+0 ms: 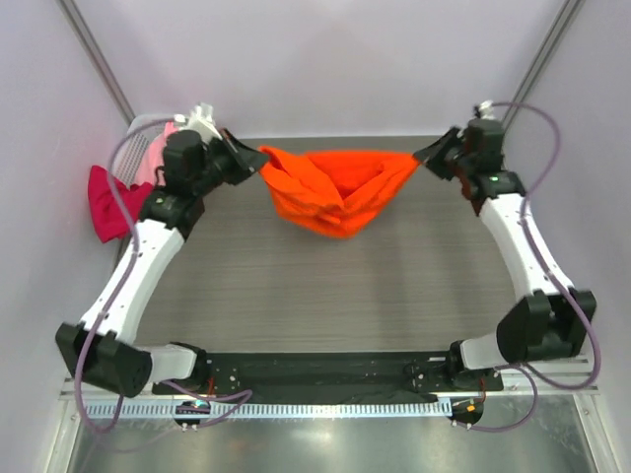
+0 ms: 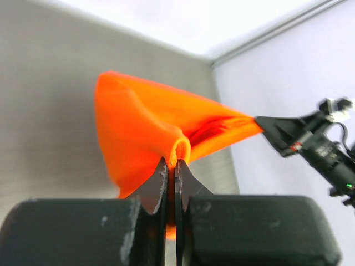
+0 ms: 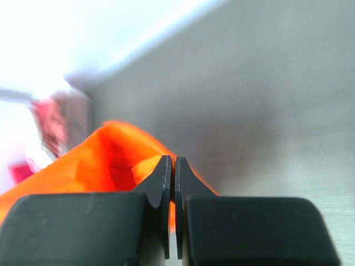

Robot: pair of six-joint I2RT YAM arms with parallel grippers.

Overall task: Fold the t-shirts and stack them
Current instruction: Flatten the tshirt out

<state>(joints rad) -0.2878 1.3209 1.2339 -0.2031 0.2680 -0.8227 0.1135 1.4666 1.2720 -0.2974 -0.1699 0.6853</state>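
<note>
Left pincer (image 2: pixel 171 163) is clamping one bunched edge of the orange t-shirt (image 1: pixel 330 192), and right pincer (image 3: pixel 171 162) is clamping the opposite edge. The shirt is hanging stretched between the two pincers, sagging in folds above the bench (image 1: pixel 345 296). Outboard of the left pincer, a magenta t-shirt (image 1: pixel 106 205) and a pink t-shirt (image 1: pixel 150 156) are lying bunched together.
</note>
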